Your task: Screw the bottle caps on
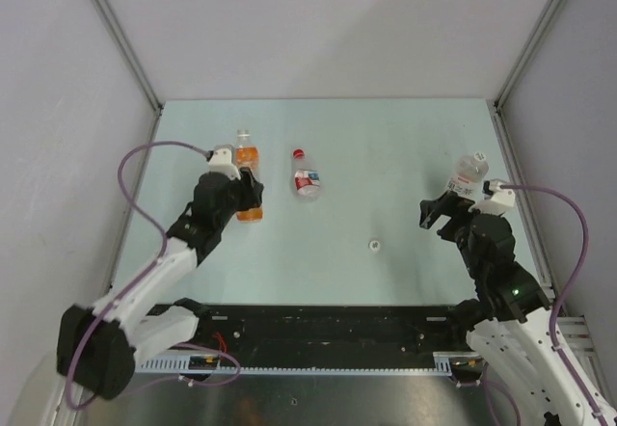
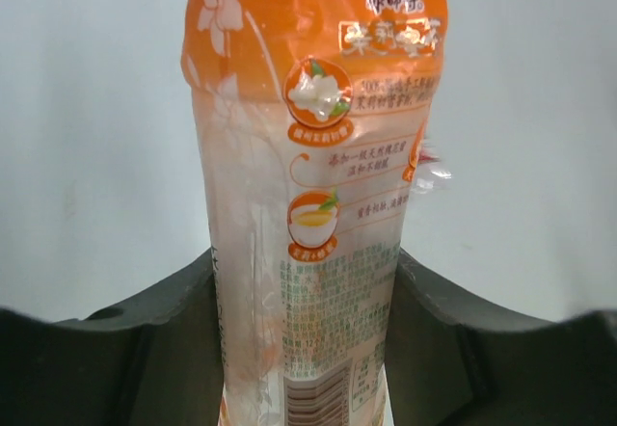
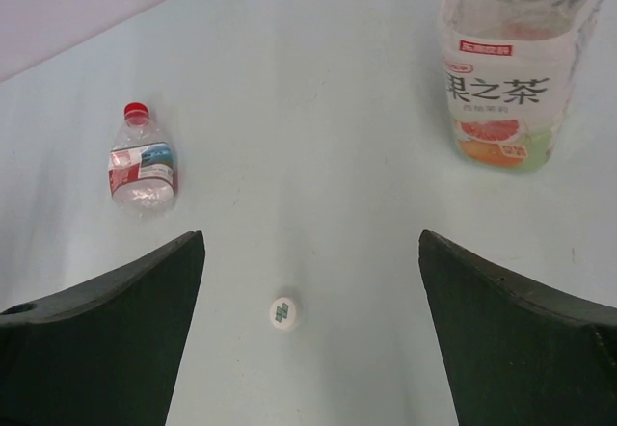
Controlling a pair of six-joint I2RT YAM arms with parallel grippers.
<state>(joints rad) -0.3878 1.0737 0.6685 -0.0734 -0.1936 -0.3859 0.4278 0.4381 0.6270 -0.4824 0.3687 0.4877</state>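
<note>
Orange bottle (image 2: 308, 156) stands far left on the worktop (image 1: 386, 146), pinched by your left gripper (image 2: 307, 277); hold it steady. Your right gripper (image 3: 310, 252), spread wide, faces the white cap (image 3: 283, 311); centre on it first.

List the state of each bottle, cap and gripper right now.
Left gripper: closed on the orange bottle.
Orange bottle: gripped at its body; too blurry to tell if capped.
Right gripper: open, empty.
Small bottle: lying on the table, red cap on.
White cap: loose on the table, on no bottle.
Right bottle: standing, untouched; top too blurry to tell if capped.
</note>
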